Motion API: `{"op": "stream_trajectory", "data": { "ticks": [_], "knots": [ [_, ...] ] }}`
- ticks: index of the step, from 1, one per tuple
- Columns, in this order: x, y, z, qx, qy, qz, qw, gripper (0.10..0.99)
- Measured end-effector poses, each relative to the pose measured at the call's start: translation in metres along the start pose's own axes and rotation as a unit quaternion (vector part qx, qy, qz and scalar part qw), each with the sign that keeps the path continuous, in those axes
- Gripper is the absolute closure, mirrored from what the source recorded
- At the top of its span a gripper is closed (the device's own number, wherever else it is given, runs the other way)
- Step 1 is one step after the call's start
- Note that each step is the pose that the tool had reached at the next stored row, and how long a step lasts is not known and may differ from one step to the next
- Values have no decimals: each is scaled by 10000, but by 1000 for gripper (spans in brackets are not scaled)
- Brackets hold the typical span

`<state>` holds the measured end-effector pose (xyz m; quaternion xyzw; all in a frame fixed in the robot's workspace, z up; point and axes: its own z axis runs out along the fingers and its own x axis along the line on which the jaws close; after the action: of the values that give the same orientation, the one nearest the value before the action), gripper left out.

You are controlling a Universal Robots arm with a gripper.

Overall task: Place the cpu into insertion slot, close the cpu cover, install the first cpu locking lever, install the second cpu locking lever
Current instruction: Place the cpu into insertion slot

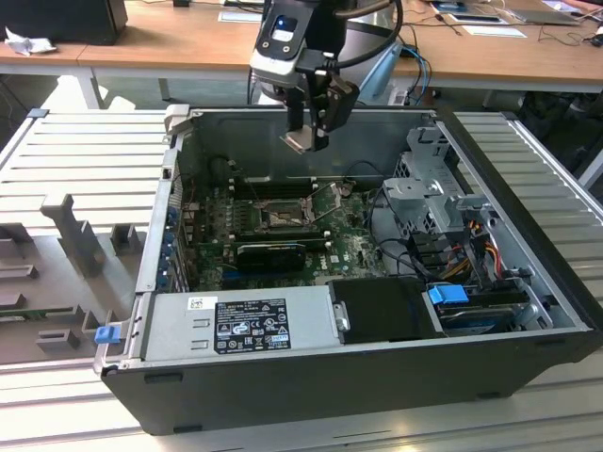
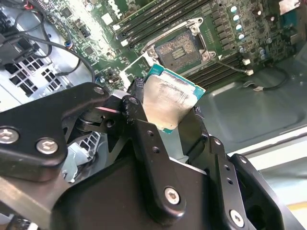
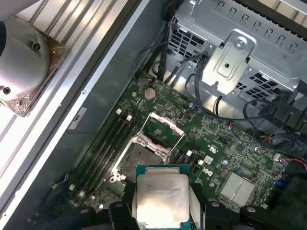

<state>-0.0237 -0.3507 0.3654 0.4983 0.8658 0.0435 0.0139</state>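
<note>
My gripper [image 1: 309,132] hangs over the open computer case [image 1: 358,377], shut on the cpu [image 1: 298,141], a flat square chip with a silvery top and a green rim. In both wrist views the black fingers [image 2: 136,103] clamp the cpu [image 2: 168,98] by two opposite edges. The cpu [image 3: 160,194] is well above the motherboard, apart from the insertion slot [image 3: 140,155]. That slot [image 2: 180,49] lies bare, and the cpu cover [image 3: 165,125] stands swung open beside it. In the exterior view the slot [image 1: 283,218] is below and slightly toward me from the gripper.
Memory sticks [image 1: 268,186] run along the slot. A metal drive cage [image 1: 429,188] with cables stands on the exterior view's right, and a power supply [image 1: 240,320] fills the front. The case's walls ring the board. Ribbed grey panels [image 1: 85,160] flank the case.
</note>
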Motion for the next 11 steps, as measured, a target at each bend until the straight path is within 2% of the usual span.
{"op": "stream_trajectory", "data": {
  "ticks": [5,11],
  "knots": [
    [0,0,2,-4,-20,225,9997,557],
    [0,0,4,-10,-47,524,9986,557]
  ]
}}
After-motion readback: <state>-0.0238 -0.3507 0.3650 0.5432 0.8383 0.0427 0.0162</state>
